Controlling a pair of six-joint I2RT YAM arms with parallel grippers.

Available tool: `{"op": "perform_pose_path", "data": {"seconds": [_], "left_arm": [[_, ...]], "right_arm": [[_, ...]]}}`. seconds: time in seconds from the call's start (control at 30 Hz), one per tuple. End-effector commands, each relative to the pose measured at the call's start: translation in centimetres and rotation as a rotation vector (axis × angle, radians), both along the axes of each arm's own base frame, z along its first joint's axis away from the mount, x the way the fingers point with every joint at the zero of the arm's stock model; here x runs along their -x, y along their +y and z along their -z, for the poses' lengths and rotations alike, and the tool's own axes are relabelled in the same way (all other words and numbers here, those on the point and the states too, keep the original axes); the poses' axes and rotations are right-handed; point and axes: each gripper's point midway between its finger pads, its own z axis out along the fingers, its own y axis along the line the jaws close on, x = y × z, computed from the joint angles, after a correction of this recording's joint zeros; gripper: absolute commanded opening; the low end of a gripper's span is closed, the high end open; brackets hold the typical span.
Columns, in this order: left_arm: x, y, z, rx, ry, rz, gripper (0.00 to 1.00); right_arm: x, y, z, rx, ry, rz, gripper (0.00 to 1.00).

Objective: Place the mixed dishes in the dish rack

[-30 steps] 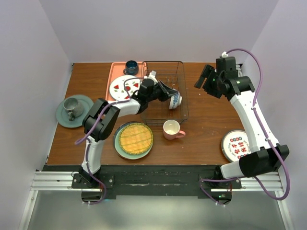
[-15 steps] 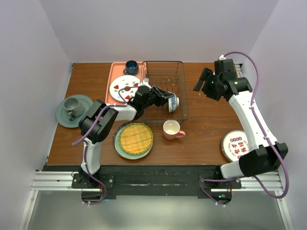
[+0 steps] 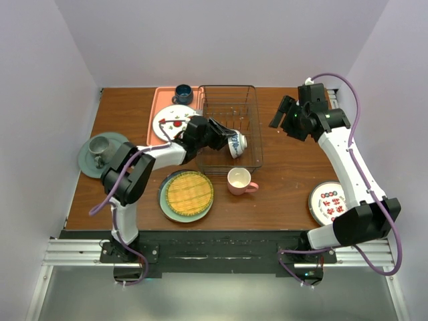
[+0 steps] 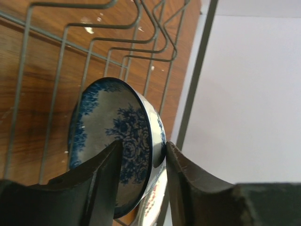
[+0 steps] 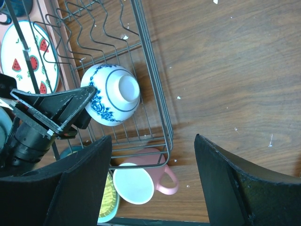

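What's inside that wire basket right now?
The wire basket holds only a blue-and-white bowl, tipped on its side, the left gripper straddling its rim. Other prongs stand bare. The floor under the bowl is hidden.

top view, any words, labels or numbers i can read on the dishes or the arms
No text here can be read.
white plate by the right arm's base: red character-like marks, too small to read.
watermelon plate: pictures of slices only, no writing.
blue-and-white bowl: floral pattern only, no writing.
Arms: no label shows.
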Motion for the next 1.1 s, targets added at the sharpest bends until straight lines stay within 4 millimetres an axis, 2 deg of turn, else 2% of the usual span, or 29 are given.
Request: {"op": "perform_pose_path", "data": {"seconds": [0.0, 0.03, 0.13, 0.17, 0.2, 0.23, 0.63, 0.77, 0.87, 0.9, 0.97, 1.0, 1.03, 1.07], "left_arm": [[-0.1, 1.6, -1.0, -0.140, -0.008, -0.011, 0.50], [0.2, 2.3, -0.2, -0.197, 0.012, -0.004, 0.54], [0.1, 3.5, -0.3, -0.295, 0.000, 0.002, 0.64], [-0.1, 3.9, -0.8, -0.312, -0.020, -0.016, 0.66], [0.3, 4.5, -0.2, -0.343, -0.002, -0.017, 0.67], [0.4, 4.7, -0.4, -0.361, -0.021, -0.007, 0.69], [-0.2, 7.2, -3.0, -0.544, -0.124, -0.013, 0.73], [0.0, 7.5, -4.4, -0.580, -0.159, 0.006, 0.74], [-0.1, 8.1, -6.2, -0.623, -0.214, 0.019, 0.73], [-0.1, 8.4, -7.2, -0.637, -0.240, 0.013, 0.74], [-0.4, 9.6, -9.7, -0.700, -0.322, -0.004, 0.74], [-0.5, 10.0, -10.9, -0.716, -0.347, -0.017, 0.76], [-0.4, 10.7, -12.7, -0.743, -0.406, -0.021, 0.76], [-0.4, 11.2, -13.5, -0.759, -0.426, -0.039, 0.77]], "right_arm": [[-0.4, 0.3, -0.7, -0.025, -0.041, -0.013, 0.75], [-0.4, 0.4, -0.6, -0.029, -0.038, -0.013, 0.75], [-0.3, 0.4, -0.6, -0.029, -0.038, -0.013, 0.75], [-0.3, 0.3, -0.6, -0.030, -0.041, -0.009, 0.75], [-0.2, 0.3, -0.7, -0.032, -0.046, -0.010, 0.75], [-0.2, 0.3, -0.6, -0.030, -0.045, -0.011, 0.75], [-0.2, 0.3, -0.6, -0.022, -0.055, -0.022, 0.75], [-0.5, 1.3, -0.6, -0.058, -0.062, -0.065, 0.75], [-0.8, 2.7, -0.4, -0.083, -0.065, -0.126, 0.74], [-0.7, 3.8, -0.4, -0.083, -0.070, -0.157, 0.74], [-1.2, 5.4, -0.5, -0.080, -0.095, -0.209, 0.74], [-0.9, 7.1, -0.5, -0.080, -0.102, -0.257, 0.74], [-1.1, 8.1, -0.6, -0.077, -0.112, -0.283, 0.73], [-1.3, 9.0, -0.4, -0.078, -0.118, -0.304, 0.73]]}}
